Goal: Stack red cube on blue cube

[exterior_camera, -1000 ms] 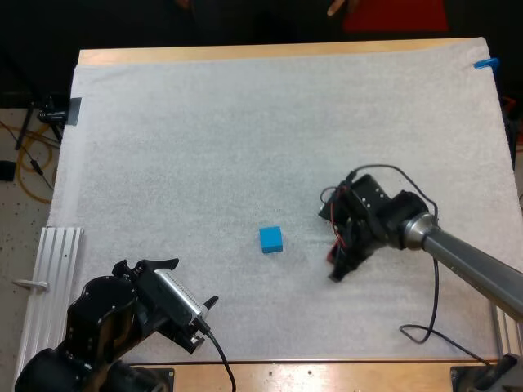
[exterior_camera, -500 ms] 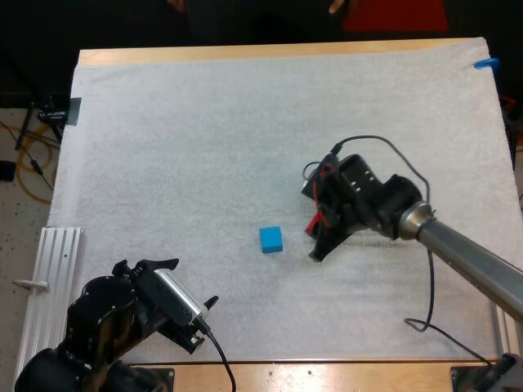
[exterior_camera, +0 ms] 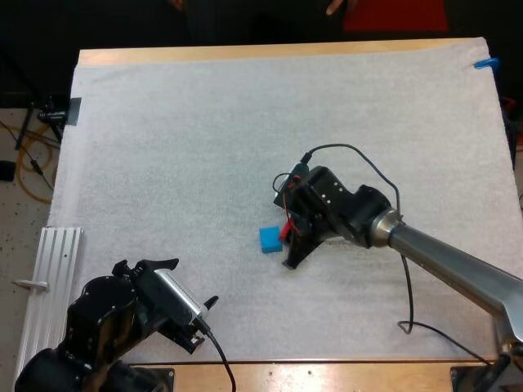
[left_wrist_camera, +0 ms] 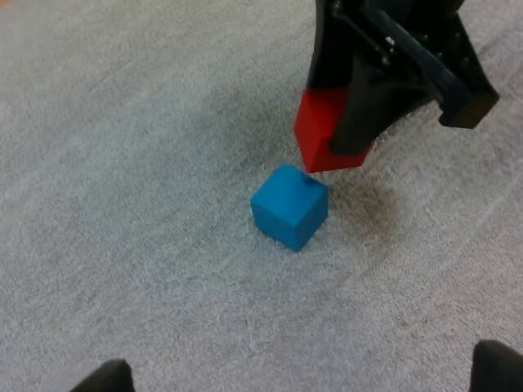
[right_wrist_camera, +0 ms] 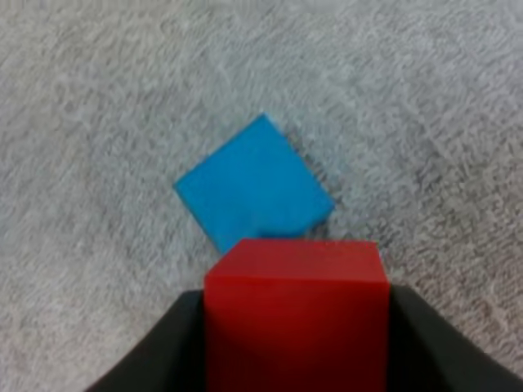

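Airborne red cube [left_wrist_camera: 319, 131] beside blue cube [left_wrist_camera: 289, 206]

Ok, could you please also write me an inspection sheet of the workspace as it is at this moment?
Surface: white mat lying flat on the wooden table.
Job's things: blue cube sits on the mat. The red cube is held off the mat, partly over the blue cube's edge and not yet set on it.
Clutter: nothing seen.
End effectors: right end effector is shut on the red cube. Left end effector is open, fingers apart, facing both cubes from a distance.
Cables: orange cable on the floor past the table's left side.
Surroundings: metal rail beside the mat's near left corner.
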